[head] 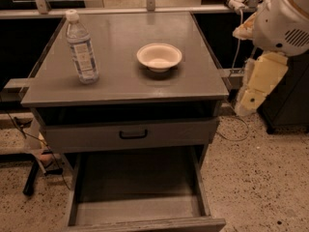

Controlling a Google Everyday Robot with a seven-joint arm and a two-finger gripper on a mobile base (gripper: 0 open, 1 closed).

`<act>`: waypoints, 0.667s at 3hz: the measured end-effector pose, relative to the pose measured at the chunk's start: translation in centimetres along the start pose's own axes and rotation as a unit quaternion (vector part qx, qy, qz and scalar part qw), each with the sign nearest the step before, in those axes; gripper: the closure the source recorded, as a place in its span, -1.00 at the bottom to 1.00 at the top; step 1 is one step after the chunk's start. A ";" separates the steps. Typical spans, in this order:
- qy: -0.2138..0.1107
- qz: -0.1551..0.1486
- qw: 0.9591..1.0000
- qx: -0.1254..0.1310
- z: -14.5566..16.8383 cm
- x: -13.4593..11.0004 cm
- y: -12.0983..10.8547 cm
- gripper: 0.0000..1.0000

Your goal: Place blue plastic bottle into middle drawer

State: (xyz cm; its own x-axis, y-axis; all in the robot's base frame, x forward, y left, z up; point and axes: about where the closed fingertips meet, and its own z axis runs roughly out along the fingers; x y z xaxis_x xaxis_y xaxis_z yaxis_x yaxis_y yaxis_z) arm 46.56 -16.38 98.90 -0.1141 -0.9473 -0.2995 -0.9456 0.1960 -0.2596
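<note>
The blue plastic bottle (82, 47) stands upright with its white cap on, at the left side of the grey cabinet top (120, 81). The middle drawer (140, 209) is pulled out below, and its flat grey floor is bare. My gripper (252, 96) is the cream part hanging beside the cabinet's right edge, under the white arm housing (282, 18). It is far to the right of the bottle and holds nothing that I can see.
A shallow cream bowl (159, 57) sits near the middle of the cabinet top. A shut drawer front with a small black handle (133, 134) lies above the open drawer. A metal rail (145, 8) runs behind. Cables trail over the speckled floor (260, 178).
</note>
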 end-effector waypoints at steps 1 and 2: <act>-0.035 -0.026 0.999 -0.029 2.2 -4.5 -0.6 -1.00; -0.036 -0.027 0.999 -0.029 2.3 -4.7 -0.7 -1.00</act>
State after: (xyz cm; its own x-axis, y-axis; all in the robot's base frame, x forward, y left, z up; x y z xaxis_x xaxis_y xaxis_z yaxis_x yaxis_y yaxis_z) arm 48.43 -11.49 98.41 -0.0426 -0.9349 -0.3525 -0.9663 0.1283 -0.2233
